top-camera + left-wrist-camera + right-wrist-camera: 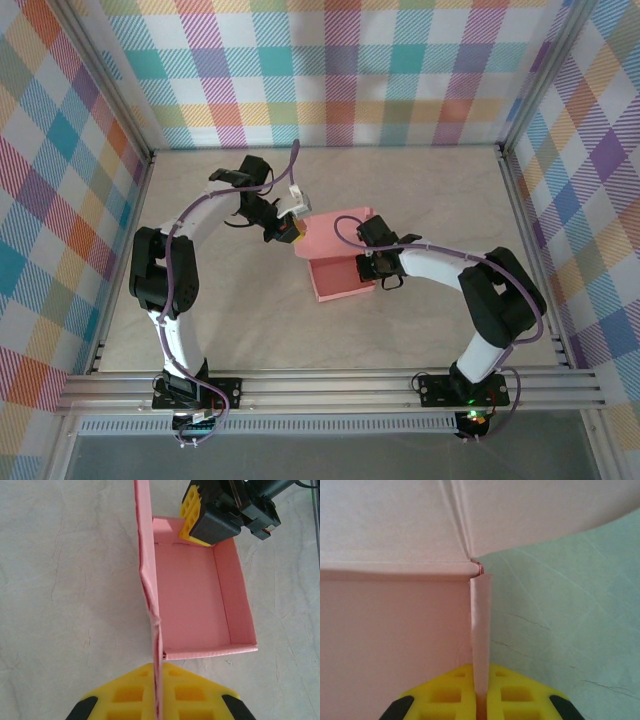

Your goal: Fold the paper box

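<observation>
Yellow pads (135, 680) of the left jaws pinch one paper box (192, 595) wall — the right jaws another — seemingly bracing the fold.

The paper box (195, 595) is matt thin card; the table (60, 580) looks smooth and marbled.

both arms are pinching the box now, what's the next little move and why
Probably open the right fingers and shift them along the box while the left ones hold the tall panel still. The panel stands upright along one side, pinched at its near end, while the right fingers clamp another wall and can let go while the left grip steadies the box. Whether the panel is a lid or a wall is unclear.
</observation>
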